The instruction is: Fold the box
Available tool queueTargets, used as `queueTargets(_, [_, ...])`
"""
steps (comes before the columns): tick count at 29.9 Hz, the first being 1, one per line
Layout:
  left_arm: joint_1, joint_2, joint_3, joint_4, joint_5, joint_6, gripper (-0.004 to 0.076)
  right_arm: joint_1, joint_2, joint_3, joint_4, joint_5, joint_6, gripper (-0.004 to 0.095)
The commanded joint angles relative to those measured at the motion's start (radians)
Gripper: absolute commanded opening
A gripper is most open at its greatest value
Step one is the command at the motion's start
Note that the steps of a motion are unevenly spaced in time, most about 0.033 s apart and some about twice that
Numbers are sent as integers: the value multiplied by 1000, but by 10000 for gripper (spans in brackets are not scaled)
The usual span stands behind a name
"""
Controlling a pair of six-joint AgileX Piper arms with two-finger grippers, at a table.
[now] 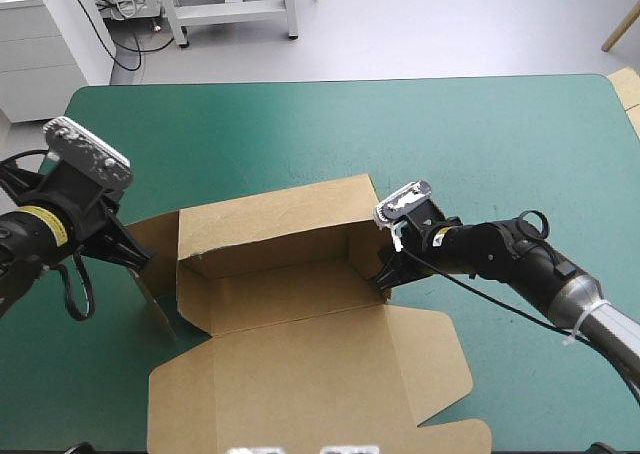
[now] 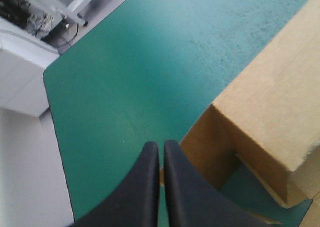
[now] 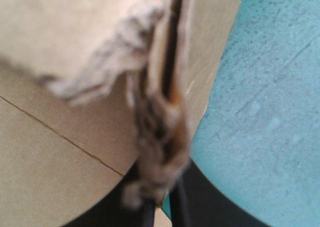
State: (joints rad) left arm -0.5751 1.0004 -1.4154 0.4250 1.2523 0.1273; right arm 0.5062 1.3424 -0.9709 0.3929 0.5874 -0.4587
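The brown box point(image 1: 268, 226) sits half-formed at the middle of the teal-green table cover point(image 1: 300, 124) — back wall raised, lid point(image 1: 310, 384) lying flat toward the near edge. The left gripper point(image 2: 161, 154), its black fingers all but closed, is raised beside the box's left end flap point(image 1: 155, 236). The right gripper point(image 3: 162, 207) clamps the box's right end — board wedged between its near-closed fingers.

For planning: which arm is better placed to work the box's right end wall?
Right. The right gripper is shut on that wall of the box; the left gripper is at the opposite end.
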Motion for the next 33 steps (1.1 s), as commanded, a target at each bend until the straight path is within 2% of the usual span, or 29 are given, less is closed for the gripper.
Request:
queueTargets(1, [147,-4,-27,-81,14,7,12,1,-30,-27,4,-14,-11,-20])
queueTargets(5, [314,-4,-1,-231,-38,72,12,1,-36,-27,-21,-23,12,-20])
queueTargets(13, [536,-4,109,-425,-177,95,11,1,-97,-27,-221,-14,177,-20])
queueTargets(16, [559,-4,132,-425,-174,95,11,1,-123,-27,-283,33,291,-20])
queueTargets(24, [561,-4,139,-425,-188,95,7,-1,-151,-27,-551,208,616,-20])
queueTargets(30, [561,-4,139,-425,-206,97,7,-8,-149,-27,-553,248,618,-20])
queueTargets(33, [561,-4,139,-425,-219,97,7,-55,-130,-27,-537,244,626,-20])
